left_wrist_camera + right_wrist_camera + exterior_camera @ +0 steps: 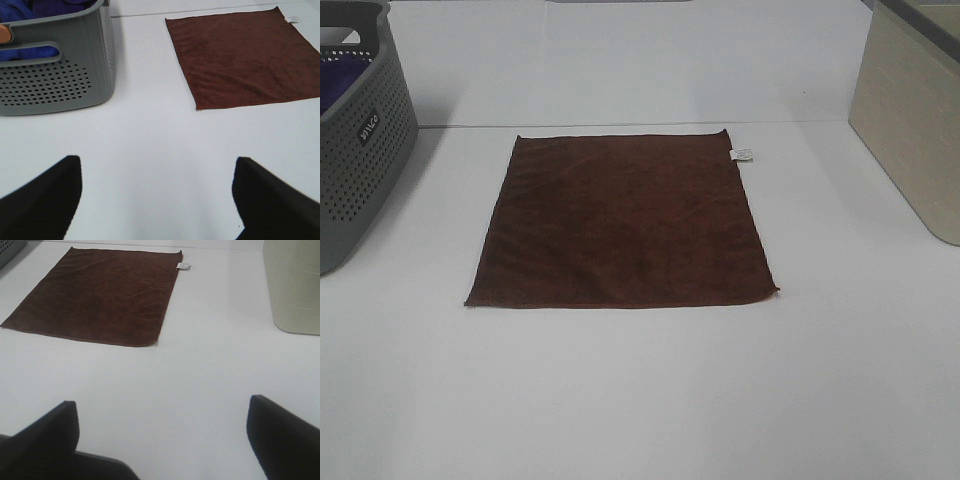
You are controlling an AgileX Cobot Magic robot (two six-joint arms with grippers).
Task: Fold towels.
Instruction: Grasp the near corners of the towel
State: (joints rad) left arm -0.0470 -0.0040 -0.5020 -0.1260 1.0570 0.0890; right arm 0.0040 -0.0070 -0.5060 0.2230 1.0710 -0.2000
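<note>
A dark reddish-brown square towel [620, 222] lies flat and unfolded on the white table, with a small white tag [743, 154] at its far right corner. It also shows in the left wrist view [245, 57] and in the right wrist view [97, 295]. Neither arm shows in the exterior high view. My left gripper [156, 200] is open and empty over bare table, well short of the towel's near left corner. My right gripper [162, 440] is open and empty over bare table, well short of the towel's near right corner.
A grey perforated basket [360, 150] holding purple cloth [30, 10] stands at the left edge. A beige bin [910, 120] stands at the right edge. The white table [640, 400] is bare in front of the towel.
</note>
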